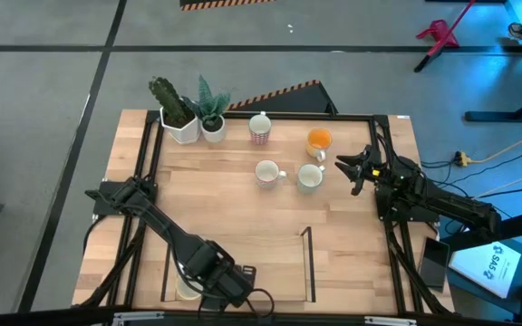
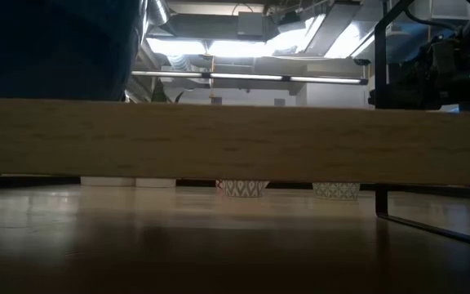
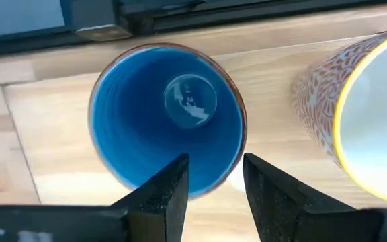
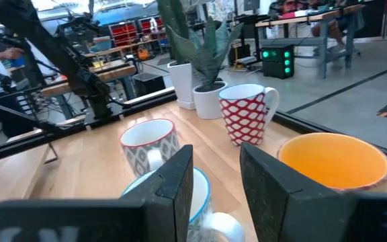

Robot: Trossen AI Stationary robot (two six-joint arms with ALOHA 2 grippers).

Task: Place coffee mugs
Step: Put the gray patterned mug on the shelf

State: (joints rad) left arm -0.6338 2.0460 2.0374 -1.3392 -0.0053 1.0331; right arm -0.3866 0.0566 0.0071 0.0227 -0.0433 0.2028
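Left gripper [image 3: 212, 191], jaws parted w/ nothing held, is seen over the blue mug [image 3: 166, 117] at lower left of the high view. Right gripper [image 1: 352, 172], fingers apart & empty, is positioned beside four mugs [image 1: 267, 172] at upper centre.

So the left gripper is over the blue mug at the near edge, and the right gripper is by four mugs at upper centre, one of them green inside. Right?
One detail is off: that mug is orange inside, not green, as the right wrist view shows. The rest holds: the left gripper is over the blue mug, and the right gripper is by the mugs at upper centre.
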